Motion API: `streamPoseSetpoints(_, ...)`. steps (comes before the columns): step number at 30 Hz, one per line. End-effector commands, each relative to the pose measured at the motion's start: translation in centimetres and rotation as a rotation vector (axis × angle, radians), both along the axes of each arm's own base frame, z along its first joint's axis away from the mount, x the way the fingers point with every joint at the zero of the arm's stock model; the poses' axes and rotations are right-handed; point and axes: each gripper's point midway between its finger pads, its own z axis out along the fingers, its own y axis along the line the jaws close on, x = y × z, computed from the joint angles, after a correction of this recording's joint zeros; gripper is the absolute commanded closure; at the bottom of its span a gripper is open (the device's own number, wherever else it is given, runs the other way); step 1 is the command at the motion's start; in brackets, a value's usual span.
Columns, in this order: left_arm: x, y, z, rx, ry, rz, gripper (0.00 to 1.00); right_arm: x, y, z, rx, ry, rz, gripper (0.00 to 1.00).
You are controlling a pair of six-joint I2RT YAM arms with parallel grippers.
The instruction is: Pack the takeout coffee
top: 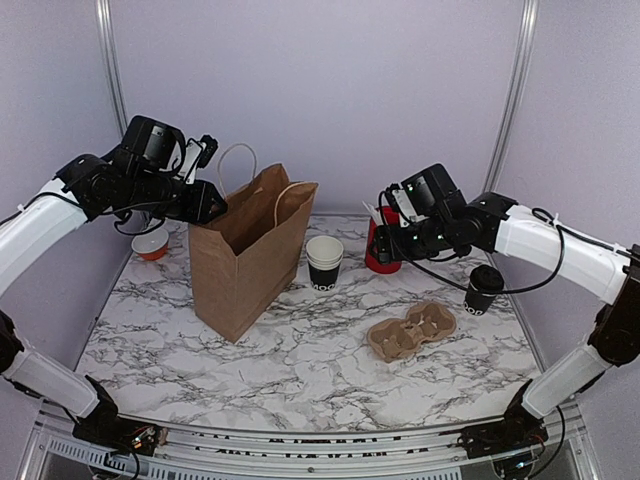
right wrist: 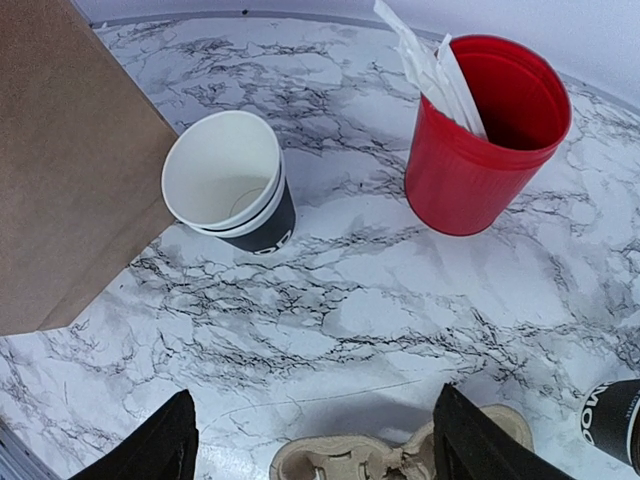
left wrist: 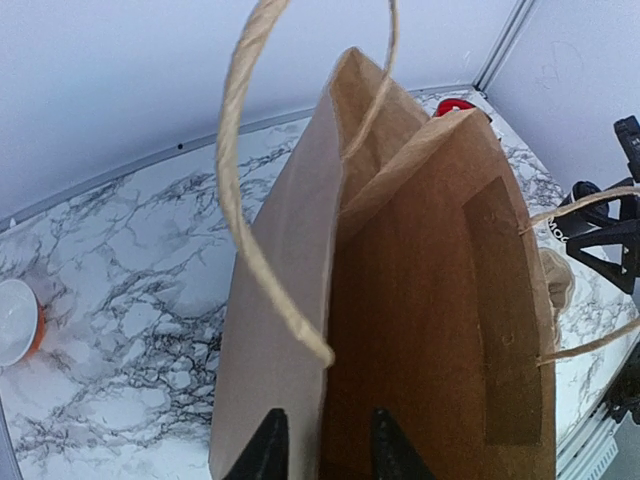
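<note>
The takeout coffee, a small black cup with white lettering and a black lid, stands on the marble table at the right; its side shows at the right wrist view's lower right edge. My right gripper hovers in front of the red cup, left of the coffee, wide open and empty. The brown paper bag stands open at the left. My left gripper is at the bag's top left rim; its fingers straddle the bag wall, one outside and one inside, apart.
A stack of lidless black cups stands right of the bag. A red cup of utensils is behind my right gripper. A cardboard cup carrier lies front right. An orange bowl sits far left.
</note>
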Motion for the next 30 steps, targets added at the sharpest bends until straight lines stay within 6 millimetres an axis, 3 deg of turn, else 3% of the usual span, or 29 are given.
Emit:
streamPoseSetpoints(1,0.1,0.1,1.7,-0.057,-0.036,0.015,0.66,0.3,1.1,1.4,0.034,-0.03,0.021,0.21)
streamPoseSetpoints(9,2.0,-0.1,2.1,-0.008,-0.077,0.027,0.54,0.2,1.0,1.1,0.033,-0.026,0.019,0.21)
streamPoseSetpoints(18,5.9,0.8,1.9,0.061,-0.104,0.079,0.54,0.0,0.6,0.8,0.026,-0.023,0.009,0.21)
streamPoseSetpoints(26,8.6,1.8,1.4,0.105,-0.103,0.112,0.6,-0.2,0.2,0.7,0.018,-0.024,-0.002,0.21)
streamPoseSetpoints(30,9.0,2.2,1.3,0.116,-0.102,0.122,0.51,-0.3,0.0,0.7,0.014,-0.026,-0.006,0.21)
